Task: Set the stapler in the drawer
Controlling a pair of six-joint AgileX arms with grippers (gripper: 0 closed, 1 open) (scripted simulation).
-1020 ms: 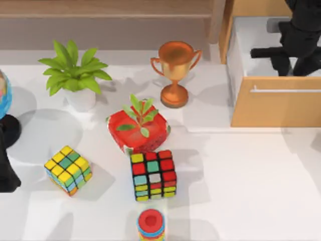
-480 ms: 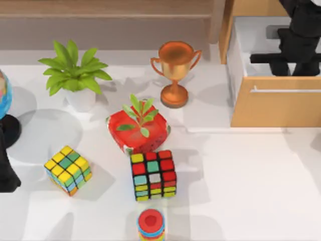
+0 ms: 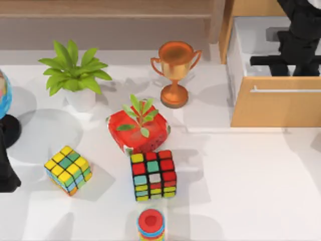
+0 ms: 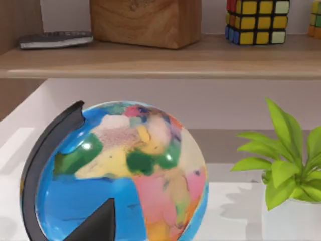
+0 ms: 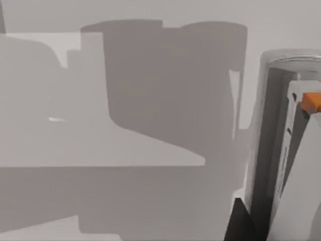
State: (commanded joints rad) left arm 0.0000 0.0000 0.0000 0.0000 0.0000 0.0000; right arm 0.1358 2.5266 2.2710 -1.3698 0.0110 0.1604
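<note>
The drawer (image 3: pixel 281 108) stands open at the table's back right, with a tan front, a silver bar handle (image 3: pixel 286 91) and white inner walls. My right gripper (image 3: pixel 288 59) hangs inside it, above the white floor (image 5: pixel 150 201). In the right wrist view the stapler (image 5: pixel 281 150), a long pale grey-white bar with a small orange part, sits right against one black finger (image 5: pixel 242 223), and the gripper looks shut on it. The arm's broad shadow falls across the drawer floor. My left arm (image 3: pixel 5 170) stays parked at the table's left edge.
A bronze trophy (image 3: pixel 175 73) stands just left of the drawer. A potted plant (image 3: pixel 75 75), a red pot with a sprig (image 3: pixel 139 128), two puzzle cubes (image 3: pixel 153 175) (image 3: pixel 68 169), a ring stack (image 3: pixel 151 226) and a globe (image 4: pixel 120 175) fill the left and middle.
My right gripper has shifted a little toward the drawer's front, staying inside the drawer. The left arm and the table's objects have not moved.
</note>
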